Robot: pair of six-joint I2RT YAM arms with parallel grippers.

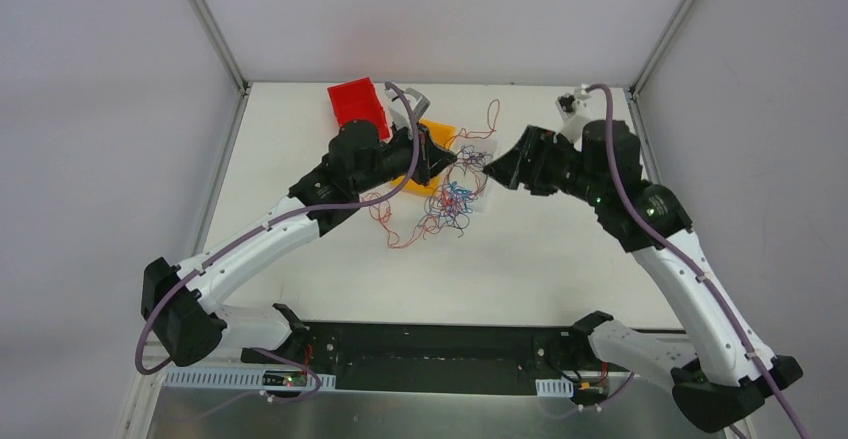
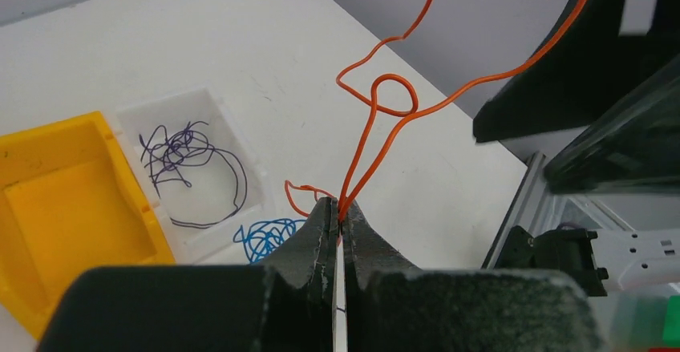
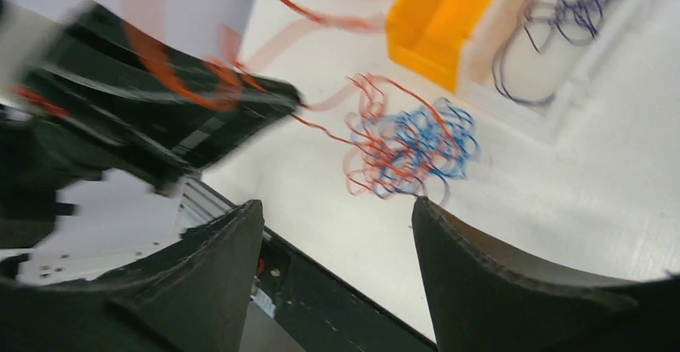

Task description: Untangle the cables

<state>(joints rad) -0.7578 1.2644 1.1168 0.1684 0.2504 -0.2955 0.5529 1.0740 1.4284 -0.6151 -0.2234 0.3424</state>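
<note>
White tabletop (image 1: 560,249) boxed in by pale grey panels, seen from above and behind two black-and-white arms. Toward the far middle, a tangle of hair-thin red, orange and blue cables (image 1: 455,199) flat on the surface, with loose red strands trailing off to the near left.

Just far of the tangle, both arms tip to tip and close beside each other. Left gripper (image 2: 341,212) pinched fully shut on a single thin orange strand (image 2: 365,155), doubled at the pinch and looping up and away past the right arm's black housing. Right gripper (image 3: 337,240) spread wide, nothing between its fingers.

From the right wrist, the tangle straight ahead of the open jaws and lower, resting on the table. A blurred orange line leads from the tangle back toward the left arm's tip.

Far left of the tangle, a yellow plastic bin (image 2: 72,208). Beside the bin, a clear shallow tray (image 2: 232,127) holding a loose coil of dark purple wire (image 2: 180,147). Farther left again, a red plastic bin (image 1: 358,106).

By judgement, the right arm is free and about as near the tangle as the left. Probably a descent onto the tangle to hold it, letting the pinched strand draw clear. Risk of the whole tangle lifting with the strand.
</note>
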